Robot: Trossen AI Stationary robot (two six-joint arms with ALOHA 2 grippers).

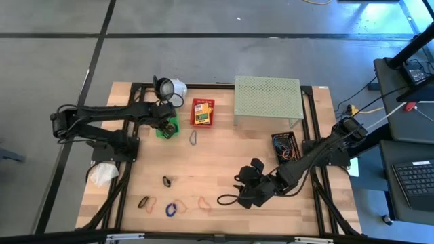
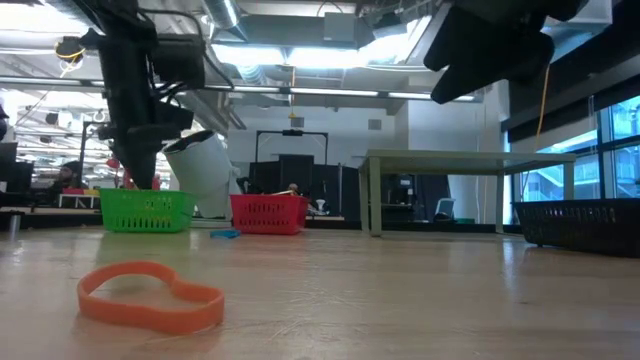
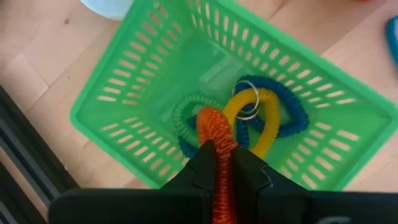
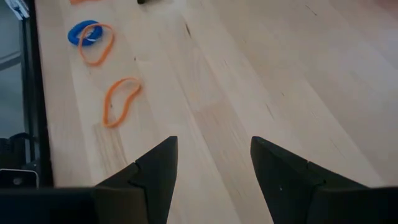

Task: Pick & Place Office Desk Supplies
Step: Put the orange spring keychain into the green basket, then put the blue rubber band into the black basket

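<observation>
Over the green basket (image 3: pixel 186 74) the left tool (image 3: pixel 222 163) pinches an orange coil band (image 3: pixel 216 134) between its closed fingers, the band's lower end hanging inside the basket. Below it in the basket lie a yellow coil (image 3: pixel 264 118) with a metal ring (image 3: pixel 247 102), a blue coil (image 3: pixel 292 109) and a green coil (image 3: pixel 193 109). From above, this basket (image 1: pixel 166 129) sits at the counter's (image 1: pixel 224 169) far left, just beside a white round object (image 1: pixel 173 88). A red basket (image 1: pixel 202 112) holding a crayon box (image 1: pixel 201 114) stands to its right, with a loop (image 1: pixel 192 137) lying between them. A pale green shelf (image 1: pixel 267 100) stands further right, and a dark basket (image 1: pixel 285 145) near it. Along the near edge lie loose bands: black (image 1: pixel 167 180), orange (image 1: pixel 151 202), blue (image 1: pixel 171 209) and another orange (image 1: pixel 204 202). The right tool (image 4: pixel 212 168) hovers above bare wood near these, its fingers half open and gripping nothing.
</observation>
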